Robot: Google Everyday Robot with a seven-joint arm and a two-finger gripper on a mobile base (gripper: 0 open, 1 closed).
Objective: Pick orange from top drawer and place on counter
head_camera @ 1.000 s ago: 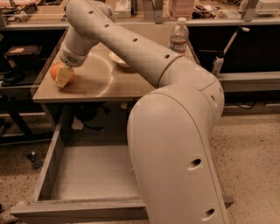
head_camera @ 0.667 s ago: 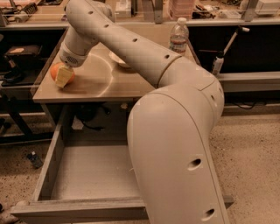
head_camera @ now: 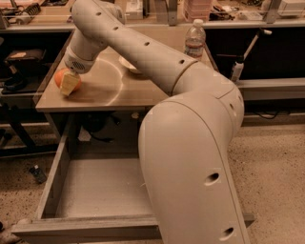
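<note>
Top drawer: the top drawer (head_camera: 95, 188) is nearest the camera. It is pulled fully out below the counter with its grey floor bare (nothing left in it to fetch), so I judge the picking half done.

Arm: the arm (head_camera: 190, 157) rises from the lower right in one bulky pale link. It bends at the elbow and reaches left and away over the tabletop, blocking the drawer's right side from view.

Counter: the counter (head_camera: 128, 93) is a glossy tan surface directly above the drawer, and its near-left part is where the fruit has been brought.

Hand: the hand (head_camera: 69, 80) is down at the counter's near-left corner, pointing downward from the wrist. It is opening about the fruit, with one pale finger (head_camera: 70, 84) lying across the fruit's near face (the other finger is hidden behind it).

Orange: the orange (head_camera: 60, 76) is low against the counter inside the hand, near the left edge. It looks to be resting on the surface, though I cannot see the contact itself.

Step in hand: in my judgement this is the set-down, and what remains is to finish letting go and lift clear without rolling the fruit off the nearby edge.

Bowl: the white bowl (head_camera: 128, 65) sits further back on the counter, half hidden by the forearm and well apart from the fruit.

Bottle: the water bottle (head_camera: 194, 40) stands upright at the far right corner, out of the way.

Shelf: the cluttered shelf (head_camera: 52, 14) lies behind everything (no part in this).
</note>
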